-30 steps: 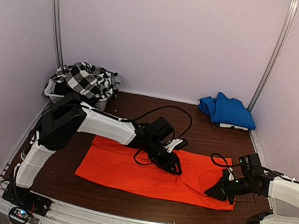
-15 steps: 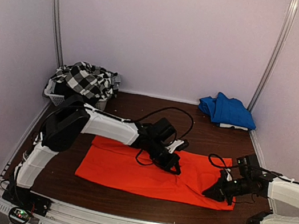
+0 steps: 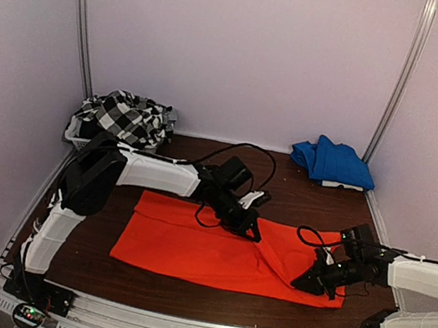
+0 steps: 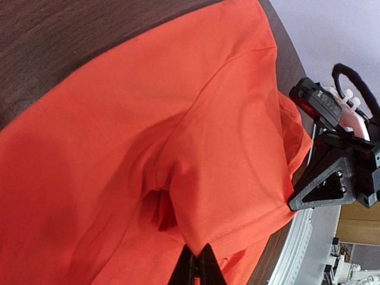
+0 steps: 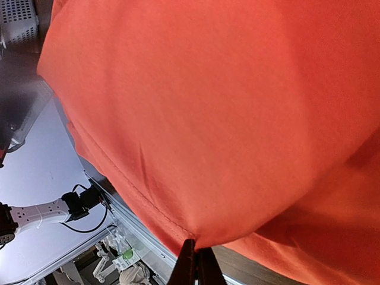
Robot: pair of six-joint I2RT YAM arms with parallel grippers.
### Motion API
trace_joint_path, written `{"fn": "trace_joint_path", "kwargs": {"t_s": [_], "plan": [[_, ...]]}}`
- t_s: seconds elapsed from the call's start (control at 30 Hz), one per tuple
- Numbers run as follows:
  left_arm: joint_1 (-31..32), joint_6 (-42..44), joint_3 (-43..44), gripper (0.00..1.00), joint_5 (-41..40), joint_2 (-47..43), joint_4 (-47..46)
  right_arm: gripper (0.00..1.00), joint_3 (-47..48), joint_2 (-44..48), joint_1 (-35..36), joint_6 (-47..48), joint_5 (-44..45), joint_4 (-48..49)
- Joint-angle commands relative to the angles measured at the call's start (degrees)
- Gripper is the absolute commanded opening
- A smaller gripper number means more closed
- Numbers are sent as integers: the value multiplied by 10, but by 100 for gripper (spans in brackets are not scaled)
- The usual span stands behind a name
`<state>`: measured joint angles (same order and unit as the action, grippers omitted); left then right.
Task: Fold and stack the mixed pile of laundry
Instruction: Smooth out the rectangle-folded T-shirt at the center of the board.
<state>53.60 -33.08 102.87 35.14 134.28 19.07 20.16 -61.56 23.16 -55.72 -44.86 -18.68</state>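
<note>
A dark wooden counter seen from above, walled in white, with two robot arms reaching in from the near edge. An orange-red garment lies spread on the near half of the counter. Its long axis runs left to right, roughly parallel to the near edge. The left part lies flat; the right part is rumpled, with a raised crease running between the two arms' tips.

The left end effector sits in from the garment's far edge, a little right of centre. Its fingers are pressed together, pinching a fold of the orange cloth, as the left wrist view shows. The right end effector is at the garment's near right corner. Its fingers are also together, and the right wrist view shows them clamped on the stitched hem.

A black-and-white checked garment is heaped in a white slatted basket at the far left corner, well apart from the orange one. A folded blue cloth rests at the far right corner.
</note>
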Motion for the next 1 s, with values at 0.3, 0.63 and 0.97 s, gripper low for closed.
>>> {"fn": "trace_joint_path", "kwargs": {"t_s": [0.3, 0.63, 0.97], "plan": [[-55, 100, -74, 96, -124, -155, 54, 56, 165, 56, -3, 125, 75, -203], [-183, 138, -128, 98, -119, -203, 64, 74, 340, -141, -43, 215, 153, -160], [-193, 149, -94, 98, -228, -92, 177, 71, 363, -295, -81, 255, 211, -175]]}}
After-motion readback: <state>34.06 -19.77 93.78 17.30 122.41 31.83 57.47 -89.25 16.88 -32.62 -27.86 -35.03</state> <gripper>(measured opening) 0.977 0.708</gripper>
